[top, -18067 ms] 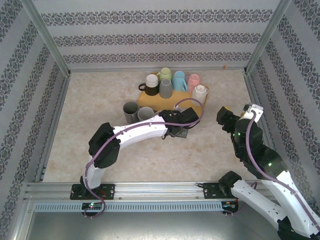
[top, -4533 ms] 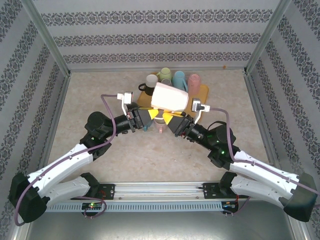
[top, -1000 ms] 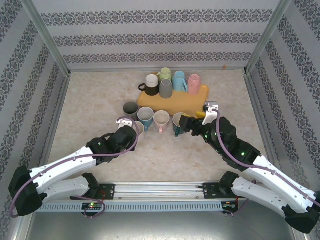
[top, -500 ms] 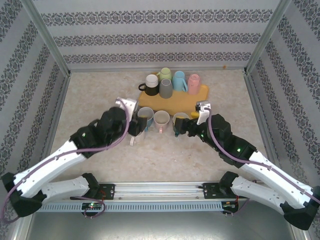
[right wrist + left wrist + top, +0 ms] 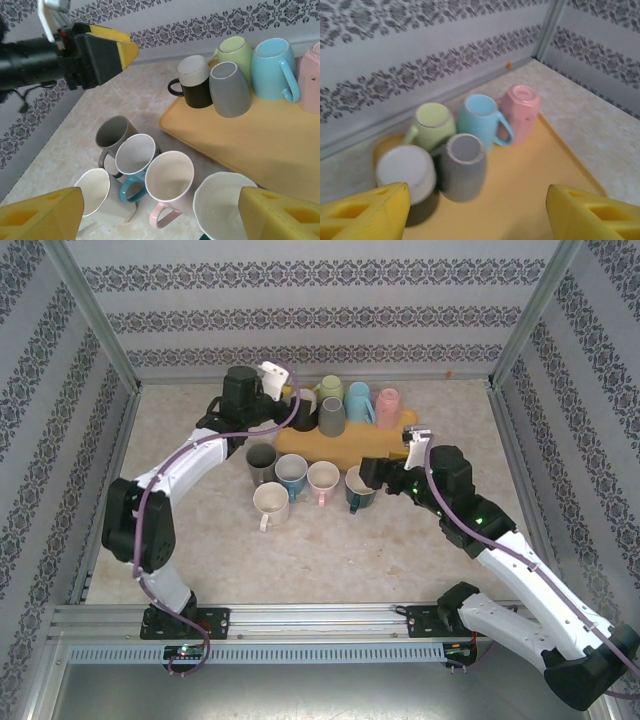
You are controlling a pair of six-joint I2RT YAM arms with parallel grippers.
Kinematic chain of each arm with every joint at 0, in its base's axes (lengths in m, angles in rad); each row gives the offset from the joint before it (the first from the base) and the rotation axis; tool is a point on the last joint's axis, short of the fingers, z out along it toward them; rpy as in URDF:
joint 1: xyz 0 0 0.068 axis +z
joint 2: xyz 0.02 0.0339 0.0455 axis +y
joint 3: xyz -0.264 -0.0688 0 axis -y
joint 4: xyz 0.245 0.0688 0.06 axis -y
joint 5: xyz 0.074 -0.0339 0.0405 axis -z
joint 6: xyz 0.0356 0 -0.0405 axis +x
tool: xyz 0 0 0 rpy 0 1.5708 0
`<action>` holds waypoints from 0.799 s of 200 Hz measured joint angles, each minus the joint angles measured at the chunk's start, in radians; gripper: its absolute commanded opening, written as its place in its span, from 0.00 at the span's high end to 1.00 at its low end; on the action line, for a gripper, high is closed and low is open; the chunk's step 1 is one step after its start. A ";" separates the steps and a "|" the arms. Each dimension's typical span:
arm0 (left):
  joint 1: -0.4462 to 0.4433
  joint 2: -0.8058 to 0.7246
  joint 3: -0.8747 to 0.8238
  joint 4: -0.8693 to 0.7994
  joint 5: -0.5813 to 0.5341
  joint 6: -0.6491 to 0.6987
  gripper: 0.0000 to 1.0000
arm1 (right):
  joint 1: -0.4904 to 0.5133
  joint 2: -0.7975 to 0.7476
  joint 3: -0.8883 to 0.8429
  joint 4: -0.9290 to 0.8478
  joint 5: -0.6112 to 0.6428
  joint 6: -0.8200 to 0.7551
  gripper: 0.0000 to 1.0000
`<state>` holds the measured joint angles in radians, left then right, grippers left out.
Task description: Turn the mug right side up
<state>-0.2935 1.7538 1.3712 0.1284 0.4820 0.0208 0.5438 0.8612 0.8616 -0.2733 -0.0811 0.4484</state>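
Top external: left gripper (image 5: 290, 403) and right gripper (image 5: 373, 476) agape, empty; inverted mugs (image 5: 332, 417) crowding tray (image 5: 372, 444).

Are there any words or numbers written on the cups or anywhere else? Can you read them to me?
None: no word, number, brand or sign can be read anywhere.
The mugs are plain colours, like the pink mug and the blue mug on the yellow tray.
The wall has only a flowery pattern, no letters.
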 measured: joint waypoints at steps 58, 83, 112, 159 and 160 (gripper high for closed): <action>0.212 0.269 0.090 0.224 0.243 0.013 0.27 | -0.019 0.042 0.000 0.011 -0.065 -0.003 0.18; 0.264 0.319 0.138 0.190 0.273 0.053 0.23 | -0.019 0.072 0.000 0.021 -0.090 -0.003 0.18; 0.266 0.411 0.288 0.100 0.226 0.034 0.32 | -0.028 0.113 0.000 0.045 -0.111 -0.002 0.18; 0.240 0.605 0.626 -0.204 0.062 0.001 0.36 | -0.032 0.148 0.000 0.065 -0.123 0.000 0.18; 0.239 0.607 0.629 -0.207 0.061 0.001 0.36 | -0.032 0.148 0.000 0.066 -0.123 0.000 0.18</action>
<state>-0.0547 2.3608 2.0003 -0.0788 0.5430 0.0216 0.5121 1.0096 0.8616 -0.2077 -0.2043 0.4484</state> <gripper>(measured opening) 0.634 0.823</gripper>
